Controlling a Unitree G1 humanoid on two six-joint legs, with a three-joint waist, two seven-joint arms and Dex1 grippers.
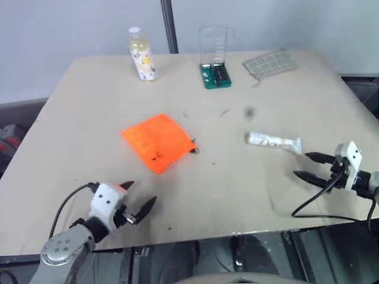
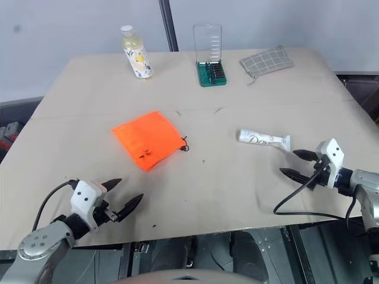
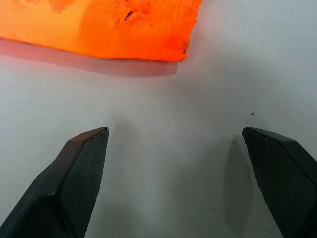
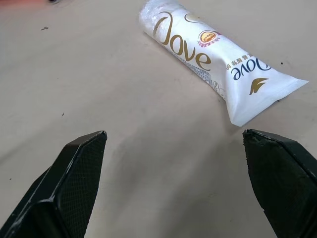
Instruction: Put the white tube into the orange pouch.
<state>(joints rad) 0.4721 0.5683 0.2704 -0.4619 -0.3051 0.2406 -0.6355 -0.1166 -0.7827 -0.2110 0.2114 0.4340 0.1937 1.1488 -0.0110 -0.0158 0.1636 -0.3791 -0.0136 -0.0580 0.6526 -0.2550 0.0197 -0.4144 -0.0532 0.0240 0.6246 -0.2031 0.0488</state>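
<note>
beige worktop (image 1: pixel 237 195) against a pale wall, dark pole (image 1: pixel 170 26) rising behind the far edge. pouch (image 1: pixel 158 141) lies flat left of centre, orange, one corner toward the robot, small dark pull at its right corner. tube (image 1: pixel 274 142) lies on its side right of centre, well apart from the pouch, crimped end pointing right toward the right pincer; gold lettering shows in the right wrist view (image 4: pixel 218 59).

left pincer (image 1: pixel 137 198) low over the near-left worktop, fingers spread wide, nothing between them, pointing toward the pouch's near corner but apart from it; left wrist view shows the pouch edge (image 3: pixel 99 29) ahead of the open fingers (image 3: pixel 74 183).

right pincer (image 1: pixel 311 167) at the near-right, fingers wide apart, empty, tips aimed at the tube's crimped end, near it, not touching.

far edge, left to right: bottle (image 1: pixel 142 54) with white cap and yellowish liquid, upright; green bit set (image 1: pixel 215 74) with its clear lid standing open; grey checked pouch (image 1: pixel 270 63) lying flat.
</note>
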